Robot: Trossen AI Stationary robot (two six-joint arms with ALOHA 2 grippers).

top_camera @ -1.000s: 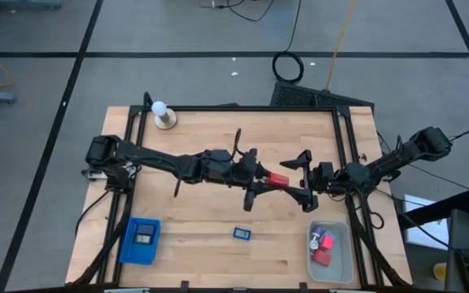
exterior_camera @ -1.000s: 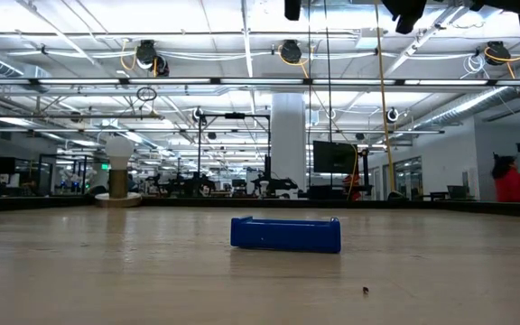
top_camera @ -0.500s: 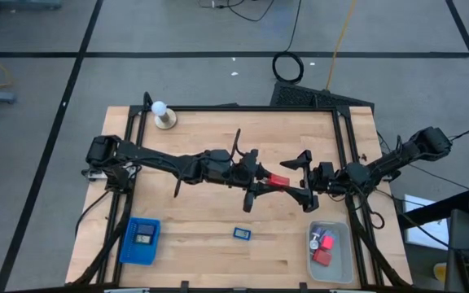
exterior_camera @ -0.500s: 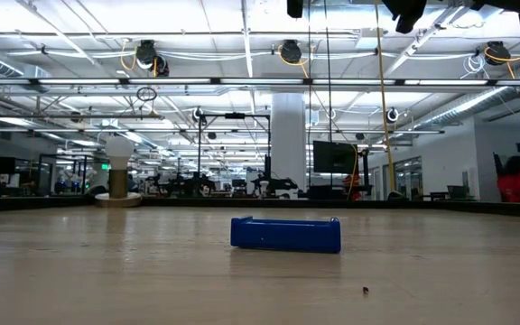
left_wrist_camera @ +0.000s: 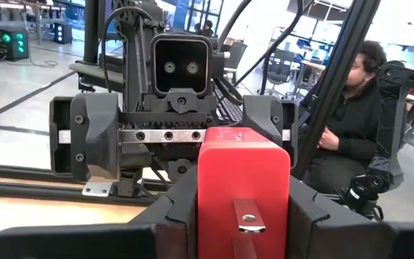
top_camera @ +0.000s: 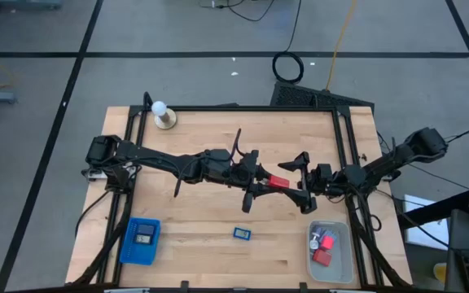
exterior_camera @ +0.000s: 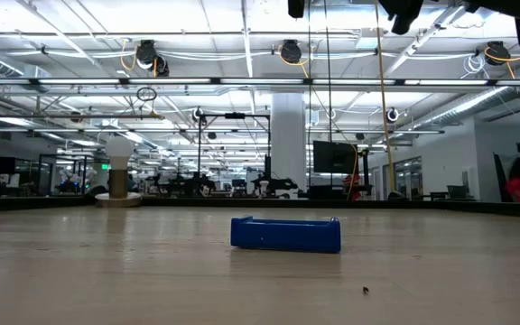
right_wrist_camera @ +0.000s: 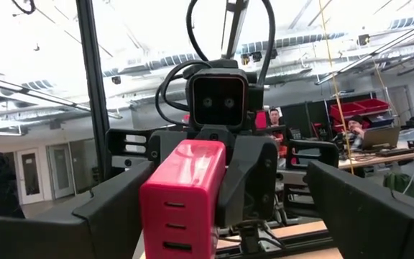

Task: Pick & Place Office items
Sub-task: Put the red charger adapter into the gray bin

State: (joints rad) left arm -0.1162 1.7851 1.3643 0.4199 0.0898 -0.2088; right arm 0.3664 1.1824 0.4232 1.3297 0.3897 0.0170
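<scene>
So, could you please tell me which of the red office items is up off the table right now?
The red block held in the left gripper, mid-table, facing the open right gripper. The other red pieces lie in the pale bin.

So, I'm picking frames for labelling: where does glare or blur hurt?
Low view: ceiling lights glare, but the blue tray stays sharp. Right wrist view: blown-out white background; the red block is slightly soft. Left wrist view: the block is crisp, and the person is softer.

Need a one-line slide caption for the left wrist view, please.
Left gripper holds a red block out toward the open right gripper.
</scene>
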